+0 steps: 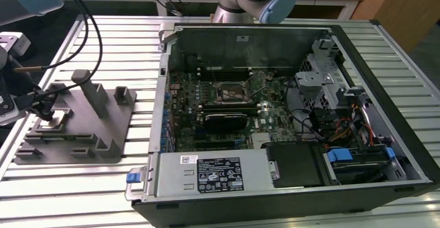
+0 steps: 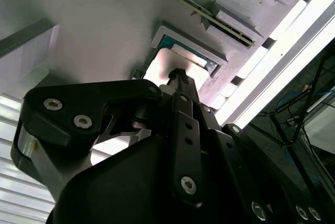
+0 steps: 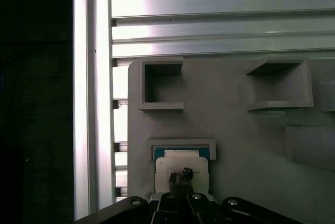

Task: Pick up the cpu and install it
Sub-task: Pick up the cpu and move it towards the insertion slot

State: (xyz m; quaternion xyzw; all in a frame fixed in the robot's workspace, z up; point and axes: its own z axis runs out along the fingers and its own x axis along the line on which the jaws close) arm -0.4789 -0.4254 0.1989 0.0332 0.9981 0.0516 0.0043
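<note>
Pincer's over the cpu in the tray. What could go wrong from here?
1. The cpu sits in a walled recess of the grey tray; with the pincer right over it, a tilted lift might jam it against a wall.
2. The tray's upright posts stand close by; the arm could clip one.
3. The socket lies deep in the open computer case, among cables: clearance looks tight.

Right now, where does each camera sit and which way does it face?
Exterior view: off the arm, high up, looking down on the open computer case, the grey tray and the arm, whose gripper hangs over the tray.
First wrist view: on the wrist, looking straight down past the gripper at the cpu in the tray.
Second wrist view: on the wrist, slanted, the gripper's dark body large before the cpu.
Shared: both wrist views show gripper tip, cpu and tray.
</note>
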